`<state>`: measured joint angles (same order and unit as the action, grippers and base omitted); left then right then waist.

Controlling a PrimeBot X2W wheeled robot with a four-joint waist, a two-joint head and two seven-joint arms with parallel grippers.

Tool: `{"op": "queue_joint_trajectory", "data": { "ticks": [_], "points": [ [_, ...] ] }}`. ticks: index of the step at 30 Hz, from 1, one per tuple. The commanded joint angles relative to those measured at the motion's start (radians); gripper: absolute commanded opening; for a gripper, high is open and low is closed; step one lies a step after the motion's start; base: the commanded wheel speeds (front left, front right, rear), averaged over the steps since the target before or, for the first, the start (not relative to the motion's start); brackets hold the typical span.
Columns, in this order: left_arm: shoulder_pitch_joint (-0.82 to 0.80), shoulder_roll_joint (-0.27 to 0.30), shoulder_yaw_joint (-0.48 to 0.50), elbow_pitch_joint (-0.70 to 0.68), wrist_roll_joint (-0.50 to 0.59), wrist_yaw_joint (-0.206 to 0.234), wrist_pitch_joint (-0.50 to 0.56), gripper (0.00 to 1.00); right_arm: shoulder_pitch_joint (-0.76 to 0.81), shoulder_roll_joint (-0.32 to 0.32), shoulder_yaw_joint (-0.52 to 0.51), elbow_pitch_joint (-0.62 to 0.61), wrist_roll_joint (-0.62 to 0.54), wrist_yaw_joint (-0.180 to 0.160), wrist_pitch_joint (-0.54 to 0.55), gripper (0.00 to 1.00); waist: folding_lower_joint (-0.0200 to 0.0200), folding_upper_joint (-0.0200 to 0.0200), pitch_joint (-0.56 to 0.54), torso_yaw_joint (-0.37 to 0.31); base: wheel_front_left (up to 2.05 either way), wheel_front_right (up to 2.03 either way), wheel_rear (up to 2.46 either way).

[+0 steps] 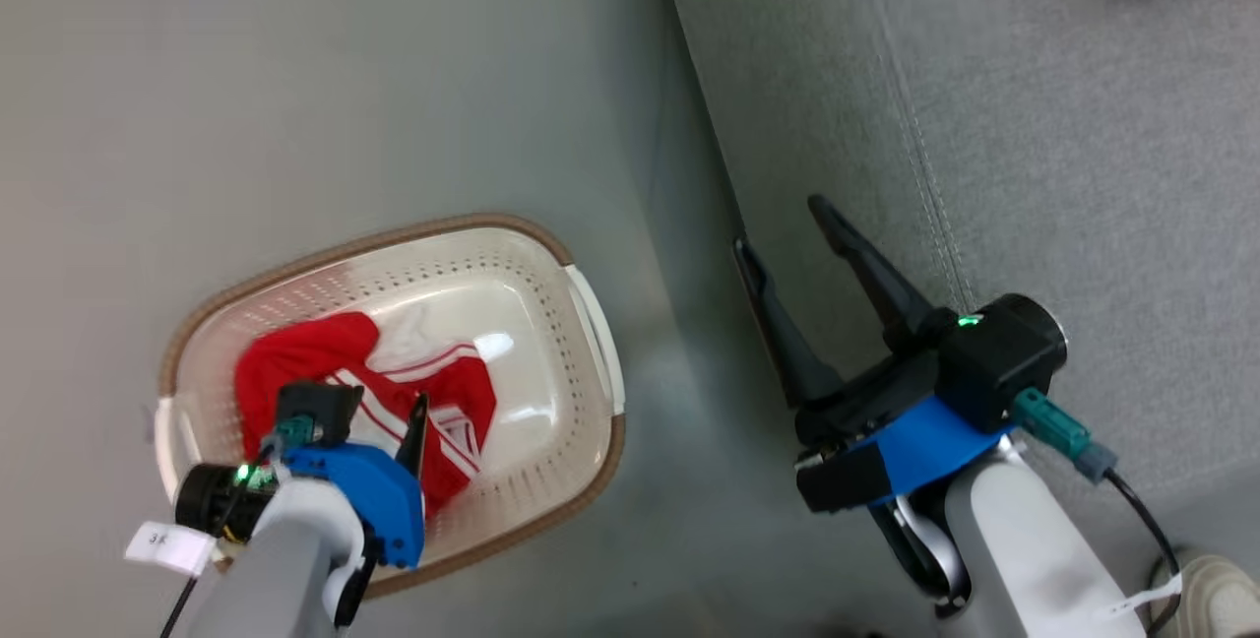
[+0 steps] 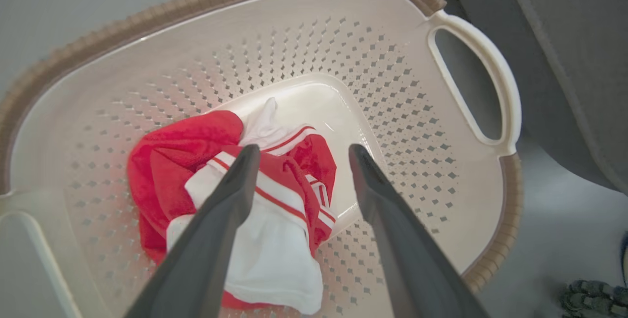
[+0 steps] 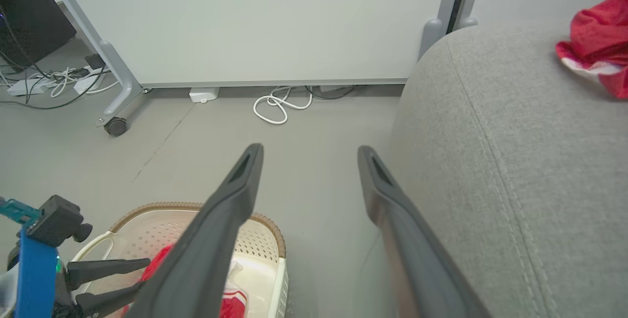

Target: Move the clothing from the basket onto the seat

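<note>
Step in hand, judged: pickup of the second piece. One red garment (image 2: 196,161) lies inside the basket (image 2: 343,28); the other garment (image 3: 596,38) is on the seat (image 3: 515,161), well apart from the basket. The left gripper (image 2: 301,151) hangs inside the basket, spread, empty. The right gripper (image 1: 780,224), outside the basket, is likewise spread. Next: descend, pinch a fold.

no text can be read: the white tag (image 1: 167,546) by the left arm (image 1: 281,559) carries a few small dark marks, too blurred to make out.
</note>
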<state>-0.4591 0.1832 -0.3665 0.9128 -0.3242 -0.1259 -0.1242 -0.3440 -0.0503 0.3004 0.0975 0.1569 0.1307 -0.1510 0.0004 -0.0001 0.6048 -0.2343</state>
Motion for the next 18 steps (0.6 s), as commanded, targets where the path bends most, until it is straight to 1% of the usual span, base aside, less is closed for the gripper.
{"op": "queue_joint_trajectory", "data": {
  "ticks": [1,4,10,12,16,18],
  "points": [
    [-0.037,0.005,0.000,0.027,0.009,0.001,0.009,1.00,-0.021,0.000,0.009,-0.006,-0.005,0.000,-0.006,1.00,-0.0004,0.0001,0.039,0.006,0.00,0.00,0.00],
    [-0.097,0.004,-0.009,0.095,0.012,0.007,0.034,1.00,-0.037,0.000,0.009,-0.008,-0.013,0.000,-0.017,1.00,-0.0004,0.0001,0.091,-0.006,0.00,0.00,0.00],
    [-0.182,0.002,-0.019,0.202,0.028,0.057,0.061,1.00,-0.046,0.000,0.006,-0.015,0.000,0.000,-0.038,1.00,-0.0004,0.0001,0.155,-0.017,0.00,0.00,0.00],
    [-0.200,-0.007,-0.015,0.227,0.018,0.061,0.067,1.00,-0.050,0.000,0.010,-0.017,0.005,0.000,-0.044,1.00,-0.0004,0.0001,0.169,-0.020,0.00,0.00,0.00],
    [-0.224,-0.018,-0.009,0.268,0.000,0.056,0.072,1.00,-0.061,0.000,0.020,-0.020,0.011,0.000,-0.047,1.00,-0.0004,0.0001,0.188,-0.027,0.00,0.00,0.00],
    [-0.233,-0.024,-0.010,0.289,-0.002,0.065,0.089,1.00,-0.064,0.000,0.020,-0.019,0.013,0.000,-0.051,1.00,-0.0004,0.0001,0.191,-0.029,0.00,0.00,0.00]
  ]
}}
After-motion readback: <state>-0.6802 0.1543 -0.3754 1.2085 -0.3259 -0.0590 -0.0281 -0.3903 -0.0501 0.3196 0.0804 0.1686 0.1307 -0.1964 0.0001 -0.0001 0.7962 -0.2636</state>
